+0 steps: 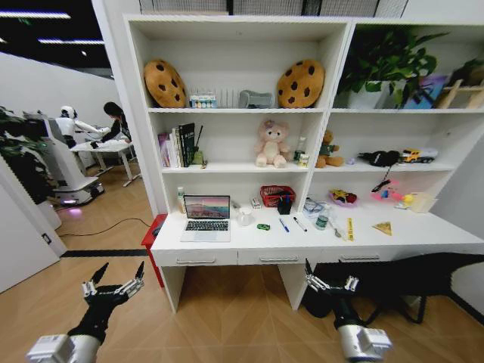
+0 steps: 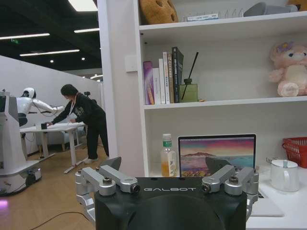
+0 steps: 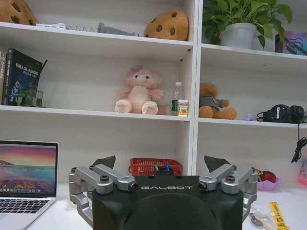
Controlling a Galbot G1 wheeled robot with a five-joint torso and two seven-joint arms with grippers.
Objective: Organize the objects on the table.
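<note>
My left claw (image 1: 115, 277) and right claw (image 1: 330, 280) hang spread before the table (image 1: 423, 234); the silver laptop (image 1: 206, 218) stands open near its left edge.

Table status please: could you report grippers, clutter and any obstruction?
Left gripper and right gripper open, empty, short of table. Laptop, toy car, pens untouched. Nothing in the way.

White table (image 1: 423, 231), silver laptop (image 1: 206, 219), red basket (image 1: 276, 195), a small, seemingly green toy car (image 1: 263, 226).

"GALBOT" on left hand (image 2: 163, 165) housing and right hand (image 3: 160, 164) housing
</note>
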